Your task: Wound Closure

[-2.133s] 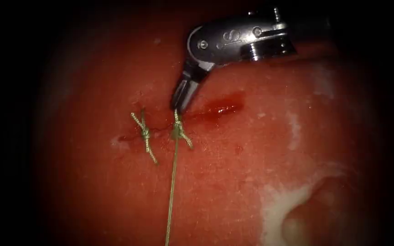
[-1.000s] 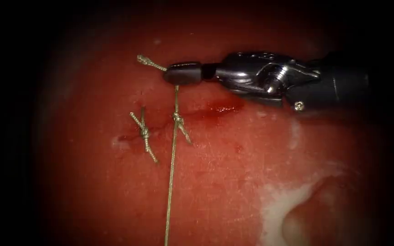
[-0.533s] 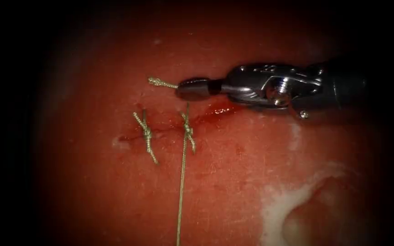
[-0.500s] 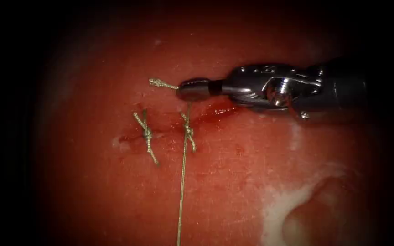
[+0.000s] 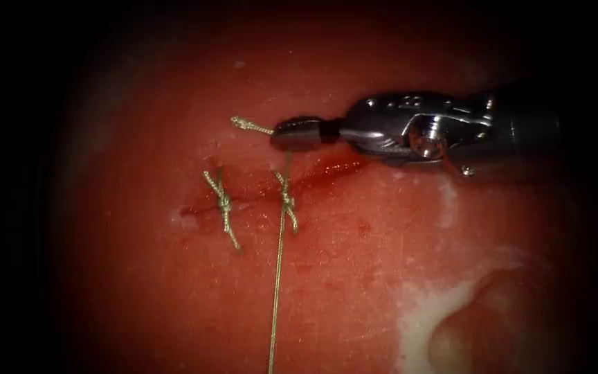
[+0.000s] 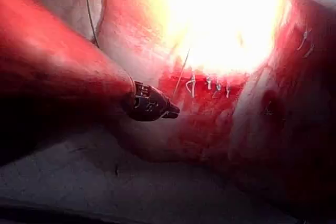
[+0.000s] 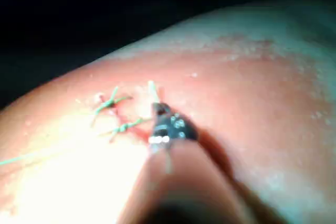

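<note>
The right tool (image 5: 297, 134) comes in from the right side of the tissue (image 5: 354, 277) and its jaws are closed on a short cut end of thread (image 5: 249, 126), which sticks out to the left of the tip like a small tail. From the jaws a fine strand seems to go down to the second knot (image 5: 286, 201), which sits on the cut (image 5: 243, 197) just under the tool; I cannot tell if this strand is tight. From the same knot the long thread (image 5: 275, 291) runs straight toward the lower edge of the tissue. A first knot (image 5: 223, 204) lies on the cut more to the left, with both its ends short. To the right of the second knot the cut is open and holds red fluid (image 5: 333, 166). I judge the thread light, thin and limp, and somewhat slippery where it is wet, so it is best taken near its end with a firm grip across it. In the left wrist view the tip of the left tool (image 6: 152, 106) is over the tissue, close beside a row of stitches (image 6: 207, 84). The tissue looks soft and moist.
</note>
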`<state>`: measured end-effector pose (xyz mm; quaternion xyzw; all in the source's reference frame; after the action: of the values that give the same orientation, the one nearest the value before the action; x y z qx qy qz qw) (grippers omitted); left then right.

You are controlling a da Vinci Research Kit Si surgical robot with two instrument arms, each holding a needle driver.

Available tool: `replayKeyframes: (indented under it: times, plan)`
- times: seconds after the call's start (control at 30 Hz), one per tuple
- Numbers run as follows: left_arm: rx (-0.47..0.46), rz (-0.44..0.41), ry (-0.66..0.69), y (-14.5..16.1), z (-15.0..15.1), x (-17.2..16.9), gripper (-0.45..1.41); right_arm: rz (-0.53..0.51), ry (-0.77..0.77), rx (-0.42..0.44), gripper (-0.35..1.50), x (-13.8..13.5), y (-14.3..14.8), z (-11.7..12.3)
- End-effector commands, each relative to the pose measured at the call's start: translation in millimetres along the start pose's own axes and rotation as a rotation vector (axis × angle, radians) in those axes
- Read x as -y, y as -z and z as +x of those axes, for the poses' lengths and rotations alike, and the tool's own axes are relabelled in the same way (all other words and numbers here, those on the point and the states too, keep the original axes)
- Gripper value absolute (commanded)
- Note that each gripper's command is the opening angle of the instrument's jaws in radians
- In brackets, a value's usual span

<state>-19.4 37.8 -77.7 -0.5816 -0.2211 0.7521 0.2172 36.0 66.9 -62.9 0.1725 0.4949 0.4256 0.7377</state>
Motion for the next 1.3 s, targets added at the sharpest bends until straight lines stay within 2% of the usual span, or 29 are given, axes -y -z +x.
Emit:
replayKeyframes:
  times: [0.03,0.13,0.23,0.27,0.3,0.33,0.37,0.47,0.53,0.63,0.7,0.83,0.9,1.07,1.13,1.17,1.3]
  plan:
    - [0.002,-0.006,0.003,-0.5,-0.7,-0.6,-0.35,-0.007,0.0,-0.005,-0.35,0.0,-0.9,-0.1]
    - [0.002,-0.01,0.005,-0.2,-0.4,-0.5,-0.35,0.006,0.013,0.003,-0.35,0.2,-1.0,-0.4]
    - [-0.008,0.008,-0.001,0.9,1.8,0.7,-0.35,0.061,-0.006,-0.075,-0.35,0.6,-0.6,-0.3]
    - [-0.015,0.028,-0.01,1.7,3.4,1.6,-0.35,0.068,-0.019,-0.129,0.14,0.6,-0.2,0.0]
    - [-0.017,0.033,-0.015,2.1,4.0,2.1,-0.35,0.044,-0.024,-0.15,0.46,0.6,-0.1,0.3]
    - [-0.02,0.044,-0.02,2.4,4.6,2.5,-0.35,-0.007,-0.026,-0.177,1.28,0.6,0.1,0.6]
    - [-0.019,0.06,-0.03,3.1,5.8,3.7,-0.35,-0.023,-0.035,-0.182,1.32,0.6,0.8,1.1]
    - [-0.005,0.09,-0.061,4.1,7.0,5.4,-0.35,-0.037,-0.047,-0.19,1.32,0.3,2.3,2.2]
    - [-0.002,0.119,-0.08,5.9,8.3,7.5,-0.35,-0.058,-0.026,-0.214,1.35,-0.2,4.9,3.7]
    - [0.013,0.151,-0.105,7.7,9.6,9.2,-0.35,-0.083,-0.014,-0.214,1.42,-0.3,6.7,4.4]
    - [0.021,0.176,-0.125,9.6,11.3,10.7,-0.35,-0.104,0.007,-0.211,1.42,-0.1,8.5,4.9]
    - [0.049,0.2,-0.173,12.0,13.9,12.8,-0.35,-0.077,0.028,-0.193,1.45,0.6,10.7,5.8]
    - [0.072,0.218,-0.217,13.3,15.8,14.3,-0.35,-0.085,0.067,-0.184,1.47,2.2,11.4,6.4]
    - [0.131,0.277,-0.296,15.4,17.8,16.8,-0.35,-0.082,0.142,-0.166,1.42,5.8,11.8,7.9]
    - [0.172,0.313,-0.336,16.7,18.4,18.6,-0.35,-0.055,0.156,-0.16,1.4,8.3,11.2,8.5]
    - [0.195,0.341,-0.352,18.0,18.7,20.1,-0.35,-0.024,0.183,-0.15,1.37,10.6,9.7,8.6]
    - [0.219,0.361,-0.394,19.5,19.3,21.1,-0.35,0.037,0.225,-0.094,1.25,13.1,6.7,8.3]
